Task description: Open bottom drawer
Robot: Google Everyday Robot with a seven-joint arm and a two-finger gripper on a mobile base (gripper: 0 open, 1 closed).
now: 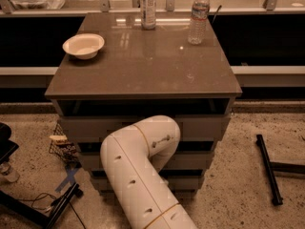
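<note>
The cabinet (143, 75) has three grey-beige drawer fronts stacked under its brown top. The bottom drawer (193, 183) is the lowest, slimmest front; only its right and left ends show. Its black handle is hidden. My white arm (138, 175) rises from the bottom edge, bends at an elbow (159, 135) and reaches down in front of the drawers. My gripper is hidden behind the arm, somewhere in front of the lower drawer fronts. I cannot tell whether the bottom drawer is pulled out at all.
On the top stand a white bowl (83, 45), a clear water bottle (198, 15) and a second bottle (148, 1). A wire basket (62, 147) sits on the floor at the left. A black stand (43, 209) and a black bar (269, 168) lie on the floor.
</note>
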